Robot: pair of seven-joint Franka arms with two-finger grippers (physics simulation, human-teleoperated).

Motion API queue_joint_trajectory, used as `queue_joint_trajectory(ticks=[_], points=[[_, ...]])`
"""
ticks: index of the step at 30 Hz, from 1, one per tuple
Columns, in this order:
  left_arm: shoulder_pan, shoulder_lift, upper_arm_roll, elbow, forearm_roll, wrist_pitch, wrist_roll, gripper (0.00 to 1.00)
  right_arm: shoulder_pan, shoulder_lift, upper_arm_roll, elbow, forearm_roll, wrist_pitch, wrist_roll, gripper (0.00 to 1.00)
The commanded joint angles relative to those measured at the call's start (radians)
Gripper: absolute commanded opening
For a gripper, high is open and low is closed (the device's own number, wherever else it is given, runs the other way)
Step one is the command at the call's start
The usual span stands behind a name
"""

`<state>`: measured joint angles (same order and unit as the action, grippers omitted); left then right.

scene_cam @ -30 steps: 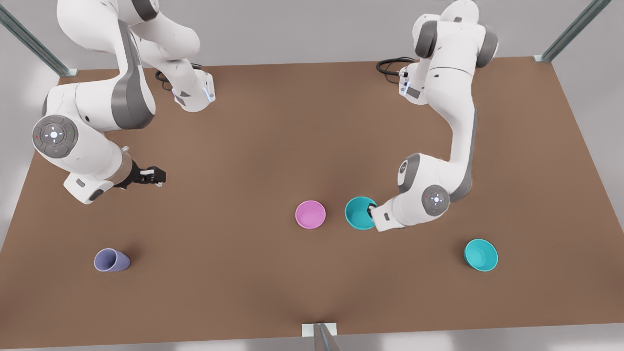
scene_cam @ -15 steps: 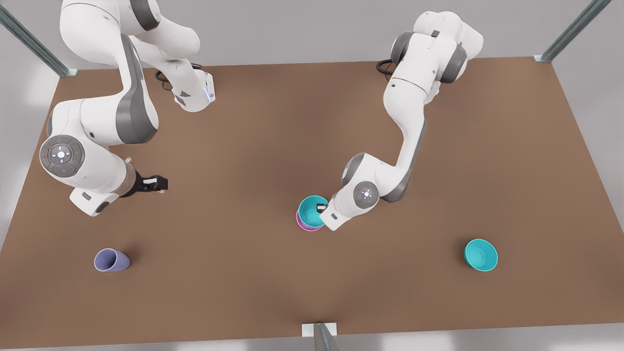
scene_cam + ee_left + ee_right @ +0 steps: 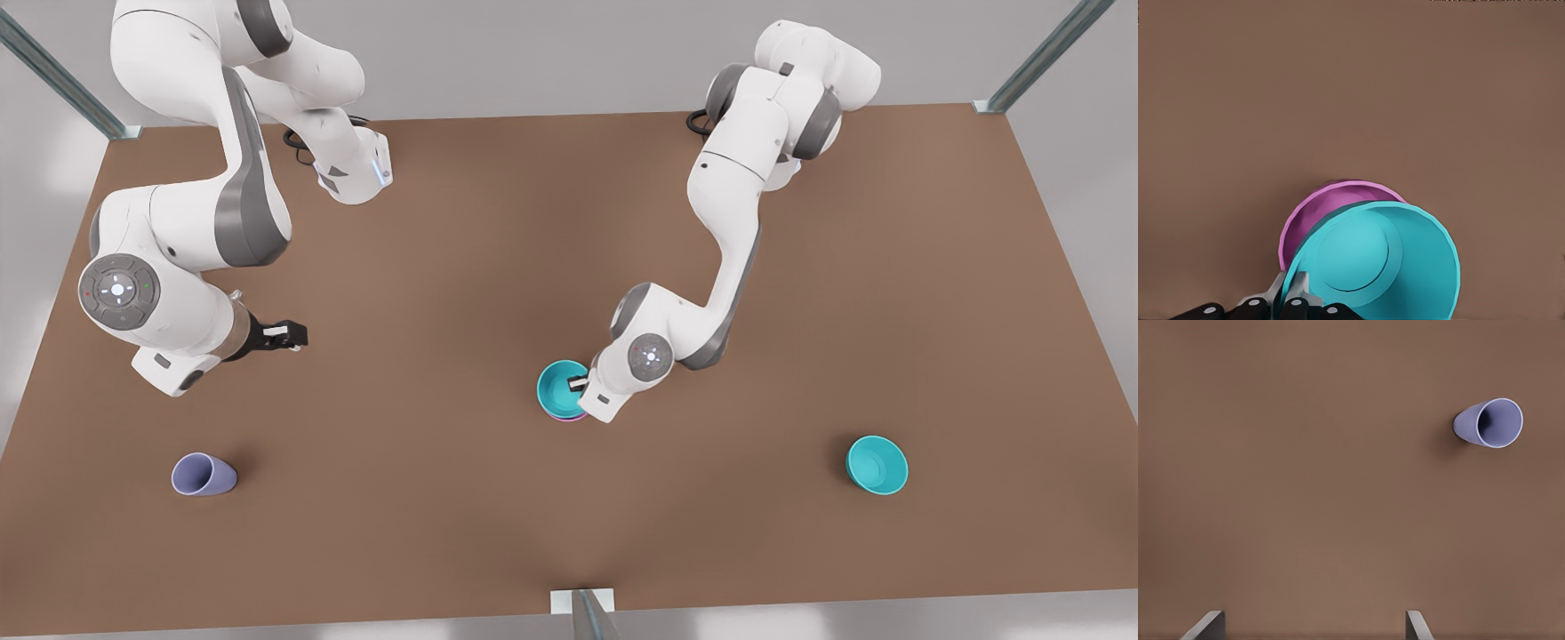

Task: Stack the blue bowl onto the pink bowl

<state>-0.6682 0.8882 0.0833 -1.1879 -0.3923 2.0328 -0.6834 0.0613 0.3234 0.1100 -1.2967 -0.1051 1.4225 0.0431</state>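
Left wrist view showed our left gripper [image 3: 1290, 293] clamped on the blue bowl [image 3: 1381, 263], overlapping the pink bowl [image 3: 1313, 217]; we judged centring first wise. Right gripper [image 3: 1315, 623], fingers apart, waited.

No words, brand names, numbers or labels can be read on anything here. The only marks are small lit symbols on the round grey caps of the two arms, one [image 3: 118, 290] near the table's [image 3: 498, 524] left edge in the front view and one [image 3: 650, 356] near its middle, and they spell nothing.
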Motion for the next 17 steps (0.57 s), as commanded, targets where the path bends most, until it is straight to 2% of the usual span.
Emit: queue_joint_trajectory(ticks=[1, 3, 4, 6, 7, 8, 10, 12, 13, 17], points=[[0.001, -0.002, 0.0, -0.001, -0.002, 0.011, -0.188, 1.0, 0.0, -0.001, -0.001, 0.0, 0.001, -0.001, -0.009, 1.0], [0.004, -0.005, 0.0, -0.027, 0.004, 0.004, -0.185, 1.0, 0.0, -0.001, -0.001, 0.0, -0.001, -0.002, -0.009, 1.0], [0.018, -0.043, 0.001, -0.036, 0.082, -0.086, -0.169, 1.0, 0.0, -0.001, -0.001, 0.0, 0.001, -0.002, -0.009, 1.0], [0.114, -0.222, 0.009, -0.03, 0.249, -0.492, -0.049, 1.0, 0.0, -0.001, -0.001, 0.0, 0.001, -0.001, -0.009, 1.0], [0.217, -0.371, 0.009, -0.027, 0.348, -0.673, 0.144, 1.0, 0.0, -0.001, 0.0, 0.0, 0.001, -0.001, -0.009, 1.0], [0.306, -0.449, 0.009, -0.026, 0.372, -0.761, 0.332, 1.0, 0.0, -0.001, 0.0, 0.0, 0.001, -0.001, -0.009, 1.0], [0.43, -0.505, 0.009, 0.003, 0.374, -0.821, 0.602, 1.0, 0.0, -0.001, -0.001, 0.0, 0.001, -0.001, -0.009, 1.0], [0.447, -0.534, 0.007, 0.091, 0.375, -0.879, 0.745, 1.0, 0.0, -0.001, -0.001, 0.0, 0.001, -0.001, -0.009, 1.0], [0.447, -0.613, 0.009, 0.009, 0.394, -0.856, 0.743, 1.0, 0.0, -0.001, -0.001, 0.0, 0.001, -0.001, -0.009, 1.0], [0.443, -0.618, 0.013, -0.003, 0.4, -0.849, 0.743, 1.0, 0.0, -0.001, -0.001, 0.0, 0.001, -0.001, -0.009, 1.0]])
